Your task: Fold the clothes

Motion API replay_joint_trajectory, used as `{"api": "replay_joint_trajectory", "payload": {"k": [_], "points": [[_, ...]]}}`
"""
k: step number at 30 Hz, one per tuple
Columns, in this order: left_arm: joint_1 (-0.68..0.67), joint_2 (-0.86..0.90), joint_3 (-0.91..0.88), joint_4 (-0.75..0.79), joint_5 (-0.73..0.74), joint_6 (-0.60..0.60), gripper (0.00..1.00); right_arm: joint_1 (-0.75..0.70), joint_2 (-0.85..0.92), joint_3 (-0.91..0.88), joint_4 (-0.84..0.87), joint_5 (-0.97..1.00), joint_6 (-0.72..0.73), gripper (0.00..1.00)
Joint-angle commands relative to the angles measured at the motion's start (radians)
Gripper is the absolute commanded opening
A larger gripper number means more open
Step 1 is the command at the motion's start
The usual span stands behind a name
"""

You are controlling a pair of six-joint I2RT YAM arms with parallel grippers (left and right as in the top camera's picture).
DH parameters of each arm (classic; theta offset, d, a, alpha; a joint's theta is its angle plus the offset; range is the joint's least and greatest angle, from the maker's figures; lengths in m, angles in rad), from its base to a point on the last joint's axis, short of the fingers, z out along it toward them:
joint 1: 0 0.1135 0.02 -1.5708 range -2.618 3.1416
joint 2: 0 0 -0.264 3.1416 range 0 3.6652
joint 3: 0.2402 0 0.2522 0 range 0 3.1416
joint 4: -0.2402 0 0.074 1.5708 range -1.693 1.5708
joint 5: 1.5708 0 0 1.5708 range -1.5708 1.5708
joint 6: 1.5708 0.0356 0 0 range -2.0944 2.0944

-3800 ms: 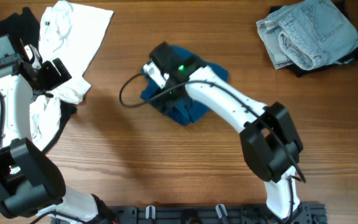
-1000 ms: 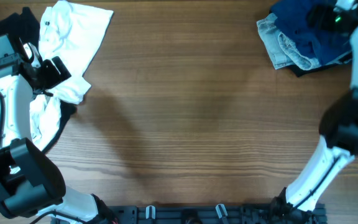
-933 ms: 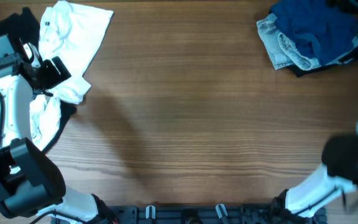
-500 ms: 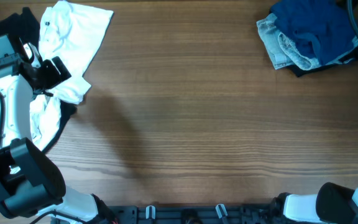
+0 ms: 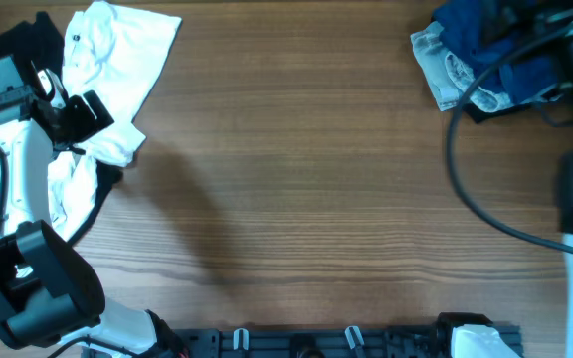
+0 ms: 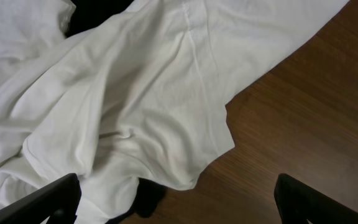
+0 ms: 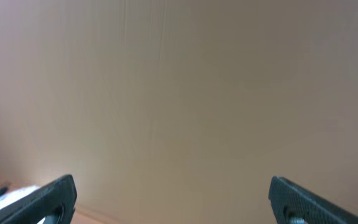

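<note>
Deep-blue thin-fabric garment (image 5: 477,25) lies bunched on the pale-blue denim jeans (image 5: 432,52) at the table's (image 5: 316,199) far right corner, apparently set aside on that pile; right fingers (image 7: 48,198) spread wide, empty, facing a blank surface; left fingers (image 6: 48,199) wide, empty, hovering over the white T-shirts (image 6: 135,93).

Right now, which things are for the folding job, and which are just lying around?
For the job:
the deep-blue thin-fabric garment, bunched on top of the jeans.

Just lying about:
the pale-blue denim jeans under it;
the heap of white T-shirts across the table.
</note>
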Motion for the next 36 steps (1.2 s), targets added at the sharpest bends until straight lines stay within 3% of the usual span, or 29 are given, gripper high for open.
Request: {"api": "replay_joint_trajectory", "payload": {"k": [1, 4, 10, 16, 23, 26, 28, 36], "points": [[0.007, 0.010, -0.006, 0.004, 0.016, -0.002, 1.00, 0.052, -0.128, -0.304, 0.051, 0.053, -0.004, 1.00], [0.007, 0.010, -0.006, 0.004, 0.016, -0.002, 1.00, 0.078, -0.277, -0.539, 0.074, 0.076, -0.003, 1.00], [0.007, 0.010, -0.006, 0.004, 0.016, -0.002, 1.00, 0.082, -0.624, -1.102, 0.429, 0.083, 0.061, 1.00], [0.007, 0.010, -0.006, 0.004, 0.016, -0.002, 1.00, 0.089, -1.016, -1.410, 0.430, 0.097, 0.057, 1.00], [0.007, 0.010, -0.006, 0.004, 0.015, -0.002, 1.00, 0.089, -1.177, -1.491, 0.396, 0.066, 0.057, 1.00], [0.007, 0.010, -0.006, 0.004, 0.016, -0.002, 1.00, 0.089, -1.181, -1.491, 0.366, 0.066, 0.057, 1.00], [0.007, 0.010, -0.006, 0.004, 0.015, -0.002, 1.00, 0.089, -1.181, -1.491, 0.214, 0.066, 0.057, 1.00], [0.007, 0.010, -0.006, 0.004, 0.016, -0.002, 1.00, 0.089, -1.173, -1.491, 0.218, 0.067, 0.053, 1.00]]}}
